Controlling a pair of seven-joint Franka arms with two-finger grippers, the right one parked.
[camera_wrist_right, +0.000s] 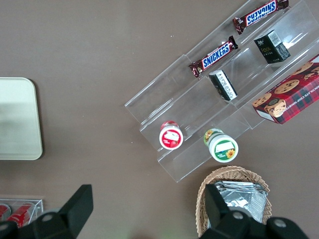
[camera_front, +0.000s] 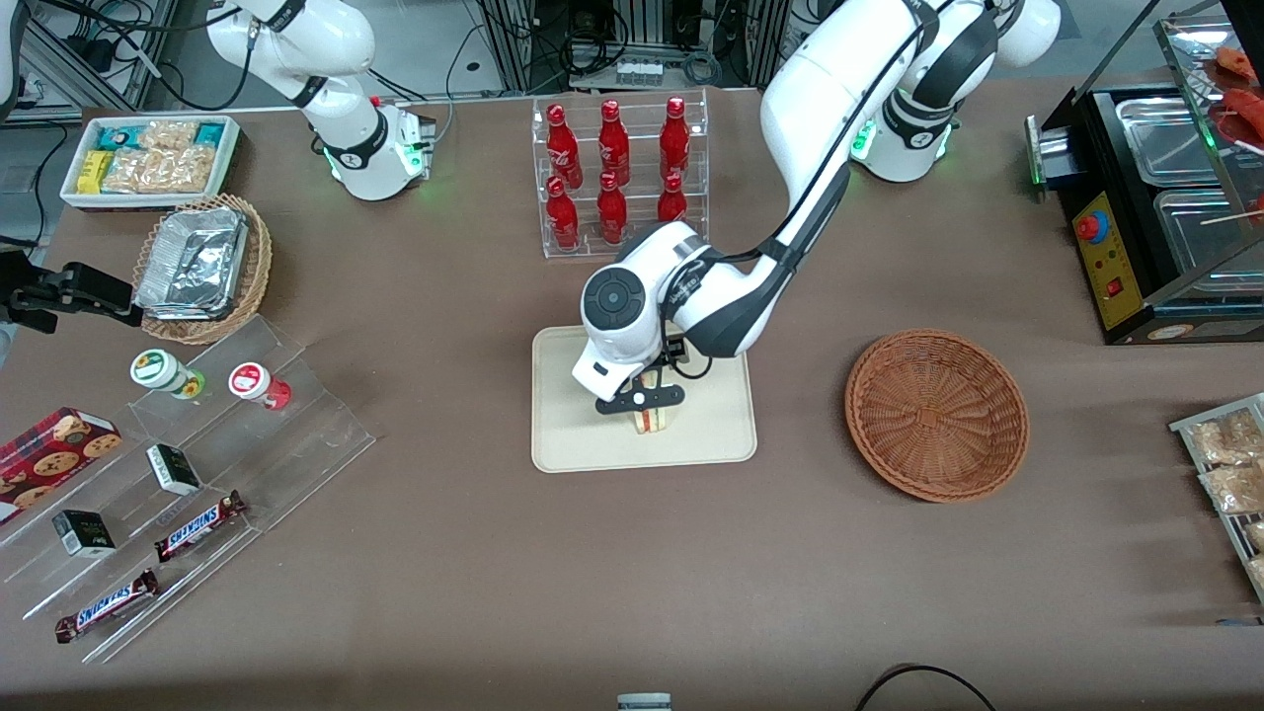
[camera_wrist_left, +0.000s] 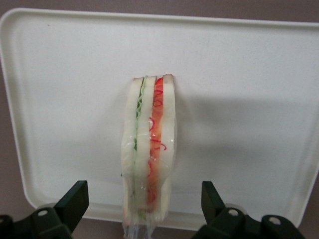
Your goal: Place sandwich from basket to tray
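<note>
1. Sandwich (camera_wrist_left: pixel 148 154) resting on tray (camera_wrist_left: pixel 239 74), cut edge up, clear of both widely spread fingers (camera_wrist_left: pixel 75 199).
2. Gripper (camera_front: pixel 644 399) directly above: lift straight, avoiding any nudge.
3. Basket (camera_front: pixel 936 415) empty, toward working arm's end.

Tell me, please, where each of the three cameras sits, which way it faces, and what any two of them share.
Front view: high above the table, looking down; shows both arms, with the end effector over the tray and the basket empty.
Left wrist view: on the working arm, looking down at the sandwich on the tray, between open fingers.
Right wrist view: on the parked arm, looking down at the snack stand; its own fingers show.
Shared: all three show the tray.
</note>
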